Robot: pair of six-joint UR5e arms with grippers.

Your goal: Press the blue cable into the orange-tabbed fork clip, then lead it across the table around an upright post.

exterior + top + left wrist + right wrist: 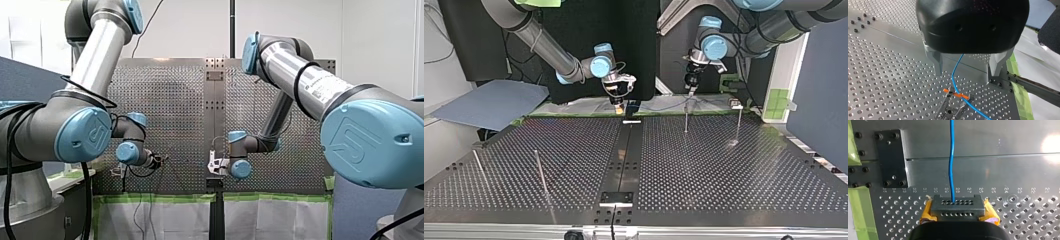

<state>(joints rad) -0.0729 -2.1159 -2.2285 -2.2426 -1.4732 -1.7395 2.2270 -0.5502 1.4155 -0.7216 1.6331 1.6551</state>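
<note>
Perforated metal table is showing in every view, with green tape running along one edge. Four upright posts are standing on it in the top view, two toward that view's left and two toward its right. Two arms are reaching to the far edge there.

One blue cable is showing. In the left wrist view it is coming out from under the gripper body and crossing the single fork clip between its two orange tabs, then running on past it. How deep it is sitting in the fork I cannot tell.

My left gripper is hanging just above the table. Its two metal fingers are spread wide and gripping nothing, and the cable is passing between them, apart from both.

My right gripper is pinching the cable. Its grey fingertips are pressed together with two yellow pads showing, one at each side. The cable is leading straight ahead from them over bare metal, beside one dark bolted plate.
</note>
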